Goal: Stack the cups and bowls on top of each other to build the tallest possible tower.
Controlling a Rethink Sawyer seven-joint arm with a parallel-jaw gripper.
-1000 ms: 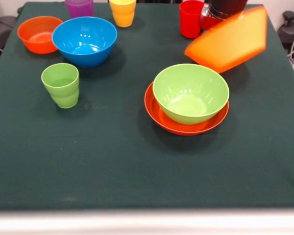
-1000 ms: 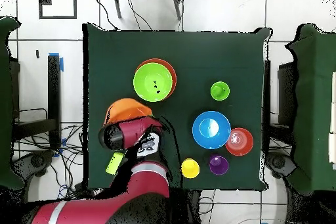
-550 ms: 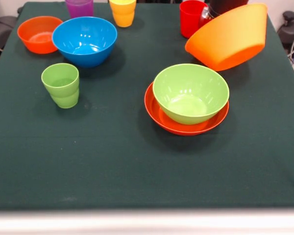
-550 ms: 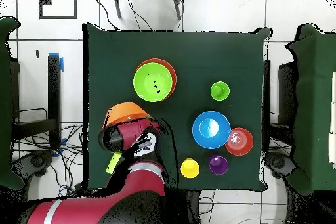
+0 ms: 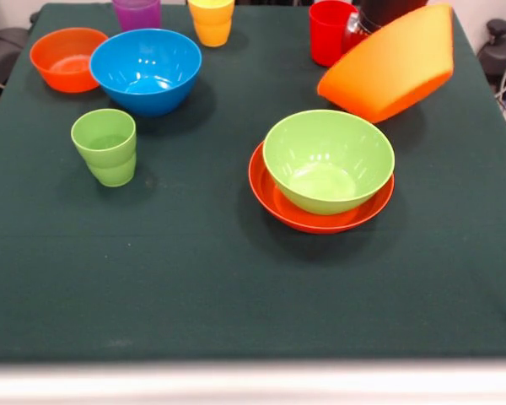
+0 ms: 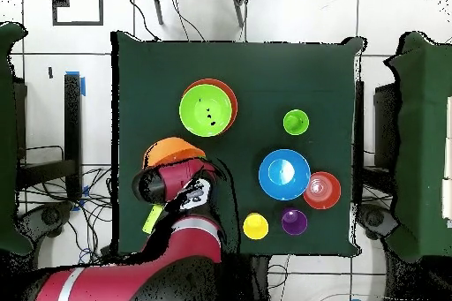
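Dark green cloth covers the table [image 5: 194, 278]. From the front, the glossy green plastic bowl [image 5: 328, 160] sits nested in the wide red-orange plastic bowl [image 5: 320, 211]; that pair is the only tower so far. Just behind it, the large orange-yellow plastic bowl [image 5: 392, 67] sits tilted on the table. From overhead, the red and black arm [image 6: 168, 253] hides the gripper; whether it's clamped, I cannot tell. The blue plastic bowl [image 6: 283, 174] remains loose.

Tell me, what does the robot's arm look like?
The arm is mostly dark red and thick, with rounded black joints and a pale grey band near its base. A small grey-and-black panel and a yellow-green tag sit on it in the overhead view. The front view shows only a black and red bit.
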